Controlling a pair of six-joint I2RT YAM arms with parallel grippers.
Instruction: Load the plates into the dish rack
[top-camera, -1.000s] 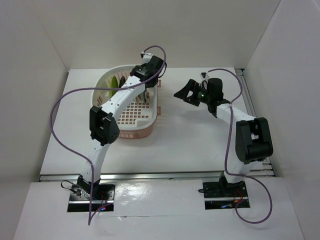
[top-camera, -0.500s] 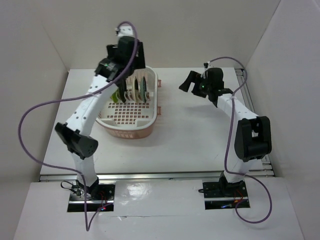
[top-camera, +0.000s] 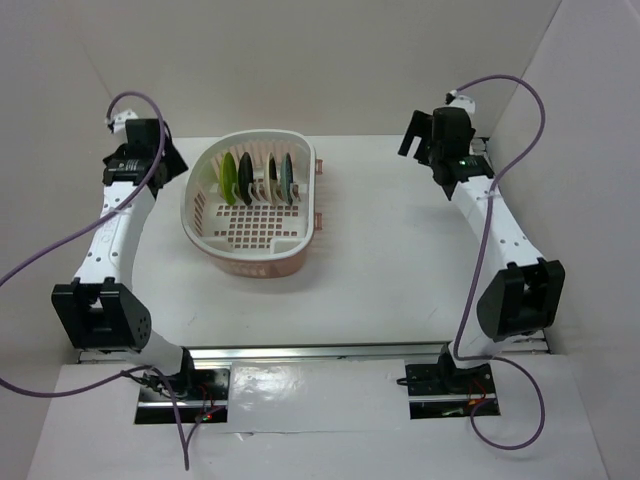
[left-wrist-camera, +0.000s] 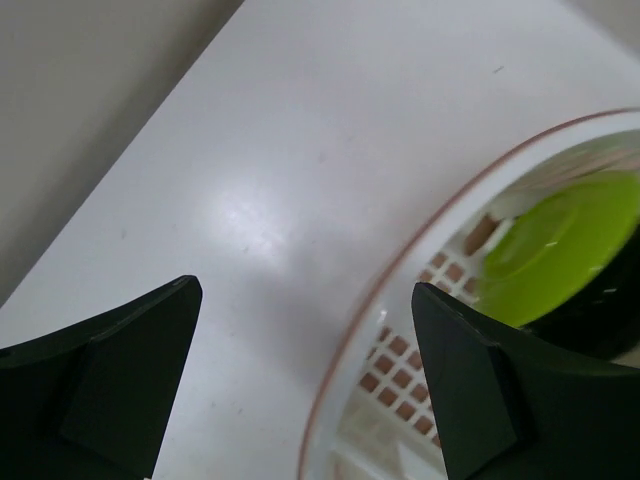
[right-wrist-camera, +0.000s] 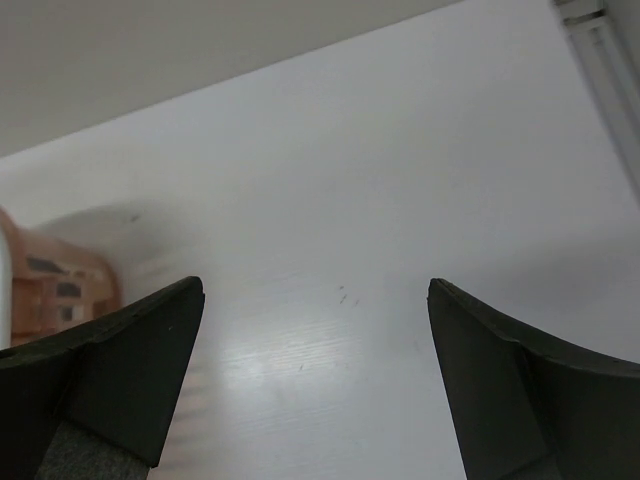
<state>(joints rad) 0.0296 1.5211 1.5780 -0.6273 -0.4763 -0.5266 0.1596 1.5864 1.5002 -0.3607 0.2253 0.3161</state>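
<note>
The dish rack (top-camera: 255, 226), white with a salmon base, stands left of the table's middle. Several plates stand on edge in its dividers: lime green (top-camera: 229, 178), black (top-camera: 246, 177), cream (top-camera: 270, 179) and teal (top-camera: 287, 177). My left gripper (top-camera: 166, 160) hovers open and empty at the back left, apart from the rack. In the left wrist view the left gripper (left-wrist-camera: 305, 290) frames the rack's rim (left-wrist-camera: 400, 270) and bare table. My right gripper (top-camera: 412, 136) hangs open and empty at the back right. In the right wrist view the right gripper (right-wrist-camera: 315, 285) is over bare table.
White enclosure walls close in the left, back and right. A metal rail (top-camera: 492, 175) runs along the table's right edge and another (top-camera: 300, 352) along the front. The rack's salmon handle (right-wrist-camera: 50, 280) shows at the left of the right wrist view.
My left gripper opened over the rack, lifted out and swung to the back left corner. The teal plate now stands in the rack. My right arm drew back toward the far right.
</note>
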